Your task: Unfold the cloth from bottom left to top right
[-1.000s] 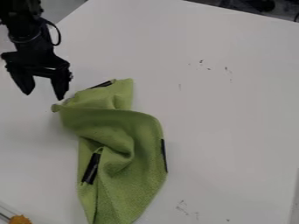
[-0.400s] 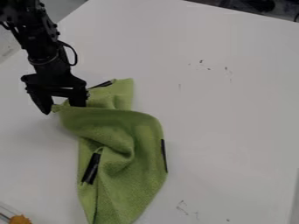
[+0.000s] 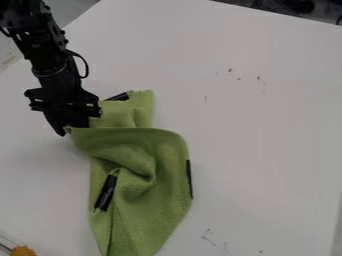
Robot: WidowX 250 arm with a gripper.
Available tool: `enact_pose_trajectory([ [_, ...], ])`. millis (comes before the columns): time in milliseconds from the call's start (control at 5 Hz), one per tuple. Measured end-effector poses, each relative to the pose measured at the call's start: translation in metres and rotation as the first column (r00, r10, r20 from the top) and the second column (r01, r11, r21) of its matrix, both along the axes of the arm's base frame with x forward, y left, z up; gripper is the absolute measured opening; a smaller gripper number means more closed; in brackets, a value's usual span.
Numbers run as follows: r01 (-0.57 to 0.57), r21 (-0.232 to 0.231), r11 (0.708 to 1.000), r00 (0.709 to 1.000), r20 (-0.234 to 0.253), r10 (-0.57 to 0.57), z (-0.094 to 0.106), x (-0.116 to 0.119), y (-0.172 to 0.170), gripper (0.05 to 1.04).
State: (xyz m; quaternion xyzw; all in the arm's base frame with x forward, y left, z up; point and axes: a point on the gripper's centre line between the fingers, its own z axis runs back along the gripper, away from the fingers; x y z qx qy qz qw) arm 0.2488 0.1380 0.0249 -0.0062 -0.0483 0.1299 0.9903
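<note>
The black gripper [image 3: 72, 129] is at the upper left of the camera view, down at the cloth's upper-left corner, its fingers closed together on that corner. The green cloth [image 3: 157, 185] lies folded and bunched on the white surface, running from the gripper down to the bottom edge of the view. Its upper part is folded over along a curved edge, and a rumpled pocket shows in the middle. Black strips show at its top, on its right edge and at its left middle.
The white table [image 3: 267, 130] spreads to the right and above the cloth, with small dark marks on it. An orange object [image 3: 23, 251] sits at the bottom-left corner. Dark items lie beyond the table's top-right edge.
The gripper has moved down and to the right from above the cloth's upper-left corner, and its fingers have closed there. The cloth's upper part has shifted slightly.
</note>
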Motion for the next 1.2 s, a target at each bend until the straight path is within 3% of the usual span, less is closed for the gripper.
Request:
enact_pose_trajectory([
  [200,0.013,0.029,0.999,1.0,-0.01,-0.013,0.006,0.003,-0.001,0.162],
  [400,0.051,0.1,0.994,0.997,0.046,-0.056,0.04,0.017,-0.016,0.084],
  [600,0.117,0.159,0.98,0.987,0.088,-0.132,0.066,0.029,-0.056,0.078],
  [800,0.222,0.162,0.962,0.963,0.119,-0.243,0.076,0.047,-0.105,0.078],
  [1200,0.422,0.105,0.901,0.9,0.069,-0.43,0.048,0.064,-0.203,0.078],
])
